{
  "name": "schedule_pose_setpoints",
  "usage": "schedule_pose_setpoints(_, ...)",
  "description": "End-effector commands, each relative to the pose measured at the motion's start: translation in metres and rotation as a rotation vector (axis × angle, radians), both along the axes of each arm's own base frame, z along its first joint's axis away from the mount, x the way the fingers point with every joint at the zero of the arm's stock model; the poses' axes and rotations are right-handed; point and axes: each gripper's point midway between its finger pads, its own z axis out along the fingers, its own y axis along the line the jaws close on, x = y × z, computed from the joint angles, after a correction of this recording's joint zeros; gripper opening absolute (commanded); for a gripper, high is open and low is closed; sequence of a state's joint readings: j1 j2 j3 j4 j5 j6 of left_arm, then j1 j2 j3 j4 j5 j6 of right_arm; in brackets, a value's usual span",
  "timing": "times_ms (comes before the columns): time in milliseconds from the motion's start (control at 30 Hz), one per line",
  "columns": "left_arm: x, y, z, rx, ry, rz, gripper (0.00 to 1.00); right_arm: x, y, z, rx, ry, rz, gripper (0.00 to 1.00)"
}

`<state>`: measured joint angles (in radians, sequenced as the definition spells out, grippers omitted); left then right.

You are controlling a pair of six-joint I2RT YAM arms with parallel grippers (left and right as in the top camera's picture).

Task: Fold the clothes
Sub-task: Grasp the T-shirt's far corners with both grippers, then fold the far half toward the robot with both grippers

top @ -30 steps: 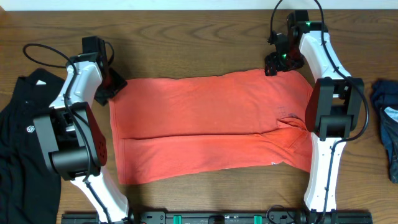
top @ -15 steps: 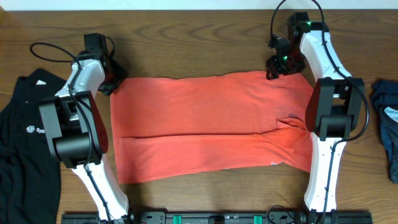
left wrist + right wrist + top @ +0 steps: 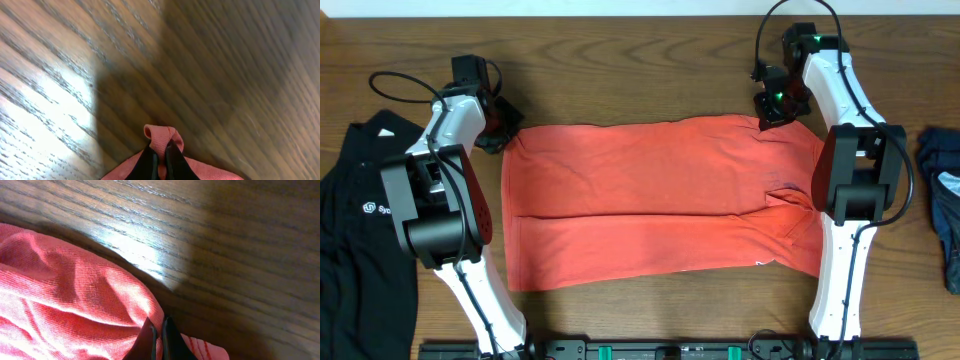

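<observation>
The only lettering stands on the black collared shirt [image 3: 350, 230] at the left edge of the overhead frame: a small white logo [image 3: 368, 209], a round emblem followed by letters that seem to begin "Sy", the rest cut off by the left arm [image 3: 430, 215]. Faint dark marks [image 3: 783, 186] on the coral-red T-shirt [image 3: 650, 210], right of centre, are too small to read.

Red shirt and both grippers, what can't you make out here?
- Overhead: the arms hide both grips on the red shirt.
- Left wrist: left gripper cut off by the bottom edge.
- Right wrist: right gripper cut off likewise.
- Overhead: black shirt cut by the left edge; logo after "Sy" hidden by the left arm.
</observation>
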<state>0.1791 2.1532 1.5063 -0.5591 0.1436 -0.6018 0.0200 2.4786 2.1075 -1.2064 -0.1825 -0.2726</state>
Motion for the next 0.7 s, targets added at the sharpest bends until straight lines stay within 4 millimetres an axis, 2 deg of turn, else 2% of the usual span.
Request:
schedule_pose_setpoints(0,-0.034,-0.017,-0.046,-0.06,0.159,-0.022,0.06,-0.002,0.001,-0.02,0.005,0.033,-0.023,0.01)
schedule_pose_setpoints(167,-0.043,-0.019,-0.045,-0.066,0.194,-0.021,0.06,0.016,0.0,-0.008,0.006,-0.032,-0.042,0.01)
schedule_pose_setpoints(267,-0.041,-0.02,-0.035,-0.056,0.177,-0.042,0.06,0.028,-0.001,0.006,0.008,-0.077,-0.044,0.01)
schedule_pose_setpoints(467,-0.027,-0.019,0.01,0.036,0.075,-0.091,0.05,0.044,-0.003,0.031,0.011,-0.135,-0.075,0.01)
schedule_pose_setpoints(667,-0.021,-0.016,0.054,0.111,-0.01,-0.125,0.06,0.055,-0.013,0.046,-0.025,-0.175,-0.121,0.01)
